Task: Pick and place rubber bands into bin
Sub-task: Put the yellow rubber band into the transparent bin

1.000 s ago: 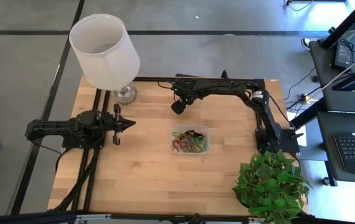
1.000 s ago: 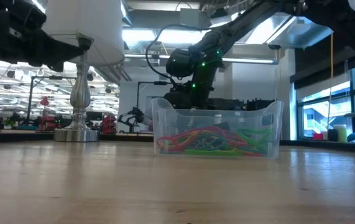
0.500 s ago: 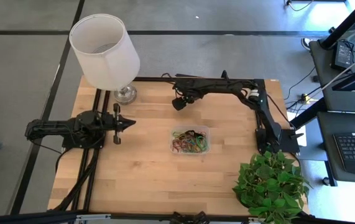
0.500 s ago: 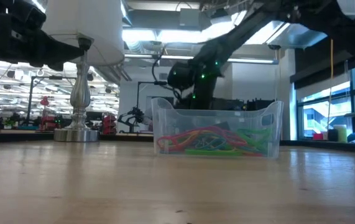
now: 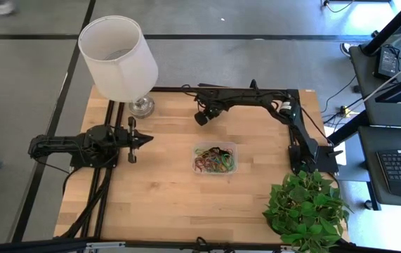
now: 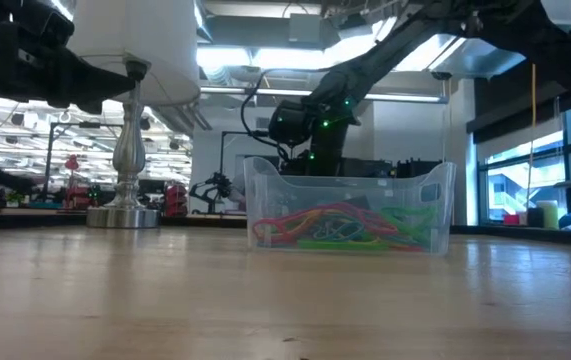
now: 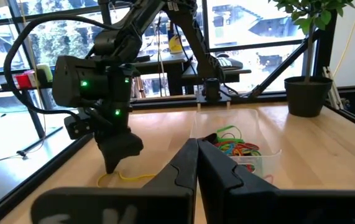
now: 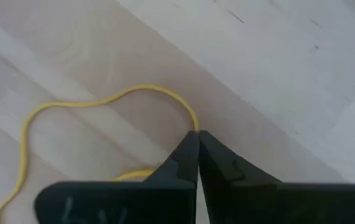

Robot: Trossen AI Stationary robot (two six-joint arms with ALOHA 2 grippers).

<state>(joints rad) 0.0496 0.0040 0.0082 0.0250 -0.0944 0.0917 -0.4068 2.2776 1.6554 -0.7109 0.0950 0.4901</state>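
Observation:
A yellow rubber band (image 8: 102, 102) lies flat on the wooden table near its far edge. My right gripper (image 5: 200, 119) stands over it, pointing down, and is shut on it. The left wrist view shows that gripper (image 7: 110, 167) with the band (image 7: 127, 177) at its tip. The clear bin (image 5: 215, 159) sits mid-table with several coloured rubber bands (image 6: 335, 228) inside. My left gripper (image 5: 147, 139) waits shut above the table's left part, holding nothing. My right gripper pinches the yellow rubber band at one bend of its loop (image 8: 193, 121), between the tips of its two fingers. The fingers come from above, pointing down. The rest of the loop lies slack on the table.
A lamp with a white shade (image 5: 118, 56) stands at the far left corner on a metal base (image 5: 142, 105). A potted plant (image 5: 305, 207) fills the near right corner. Bare wood lies between the bin and my right gripper.
My right gripper has gone down to the table and a little toward the far edge, ending over the yellow rubber band.

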